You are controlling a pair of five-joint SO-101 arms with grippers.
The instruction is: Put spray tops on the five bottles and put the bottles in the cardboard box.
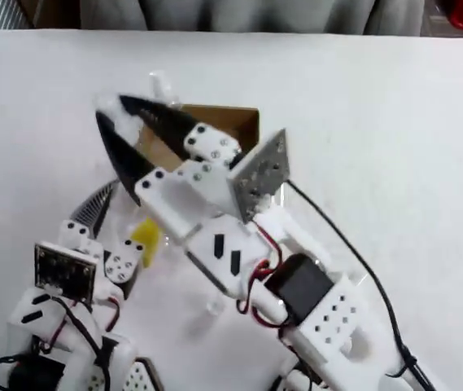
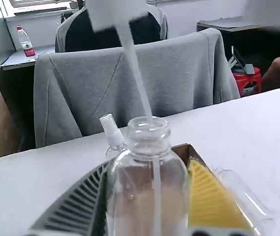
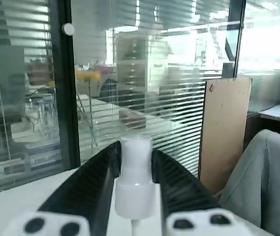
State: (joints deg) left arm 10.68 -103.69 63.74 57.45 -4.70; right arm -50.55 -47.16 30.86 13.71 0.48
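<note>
My left gripper [image 2: 147, 169] is shut on a clear bottle [image 2: 147, 196], held upright between its grey and yellow fingers [image 2: 211, 196]. From above, a white spray top [image 3: 135, 182] hangs over the bottle's open neck, and its thin tube [image 2: 140, 88] runs down into the bottle. My right gripper [image 3: 135, 150] is shut on that spray top with its black fingers. In the high view the right gripper [image 1: 111, 107] stands above the left gripper [image 1: 127, 213], beside the cardboard box [image 1: 227, 122]. Behind the held bottle stands another bottle with a spray top [image 2: 111, 130].
A clear bottle [image 2: 243, 194] lies on the white table [image 1: 394, 122] beside the yellow finger. The box edge [image 2: 184, 147] is just behind the held bottle. A grey chair [image 2: 130, 88] stands past the table's far edge.
</note>
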